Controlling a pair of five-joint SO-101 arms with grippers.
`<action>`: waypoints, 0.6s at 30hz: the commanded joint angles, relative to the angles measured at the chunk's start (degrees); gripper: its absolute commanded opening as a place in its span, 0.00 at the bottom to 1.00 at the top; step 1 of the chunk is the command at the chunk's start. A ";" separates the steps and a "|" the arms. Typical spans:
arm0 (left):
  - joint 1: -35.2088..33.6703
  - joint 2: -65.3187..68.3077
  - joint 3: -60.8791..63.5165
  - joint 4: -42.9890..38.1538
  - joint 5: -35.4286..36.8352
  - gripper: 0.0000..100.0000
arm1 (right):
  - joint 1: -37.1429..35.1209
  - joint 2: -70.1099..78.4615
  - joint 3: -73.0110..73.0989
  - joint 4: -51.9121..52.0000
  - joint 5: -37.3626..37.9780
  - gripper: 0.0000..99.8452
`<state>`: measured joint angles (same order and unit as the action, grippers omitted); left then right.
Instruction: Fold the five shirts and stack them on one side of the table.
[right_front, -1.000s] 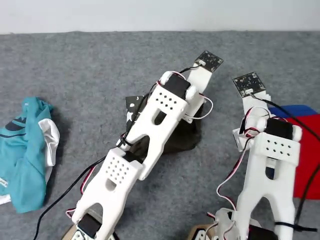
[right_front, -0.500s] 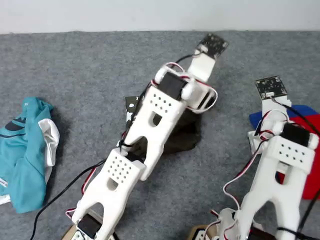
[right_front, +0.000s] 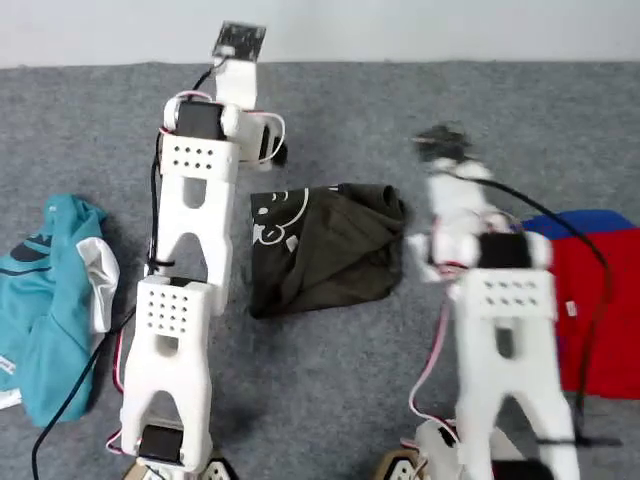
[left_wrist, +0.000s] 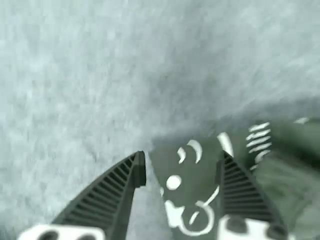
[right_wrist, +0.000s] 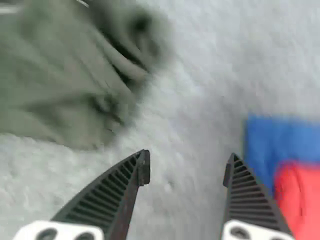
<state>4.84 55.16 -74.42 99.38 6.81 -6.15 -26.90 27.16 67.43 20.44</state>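
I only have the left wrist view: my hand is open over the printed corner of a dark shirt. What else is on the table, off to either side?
Observer: A teal shirt lies crumpled near the edge of the table on the left arm's side, apart from the dark shirt.
Operator: And the other side?
Observer: A red shirt lies flat on a blue shirt at the right edge.
Operator: Where is the other arm's hand?
Observer: The right hand is open and holds nothing. It is over bare table between the dark shirt and the blue shirt.
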 joint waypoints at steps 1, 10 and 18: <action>-3.43 -2.64 5.58 -1.05 -0.62 0.23 | -6.46 7.52 -9.23 -2.86 -0.97 0.25; -5.71 5.63 10.33 -2.02 -0.35 0.23 | -10.59 36.62 -36.04 -6.81 -9.14 0.25; -5.80 9.49 10.33 -2.29 -0.35 0.23 | -13.93 59.47 -59.96 -7.08 -12.04 0.25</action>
<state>-0.70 64.66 -63.87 97.45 6.99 -18.20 28.31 -23.47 60.84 8.92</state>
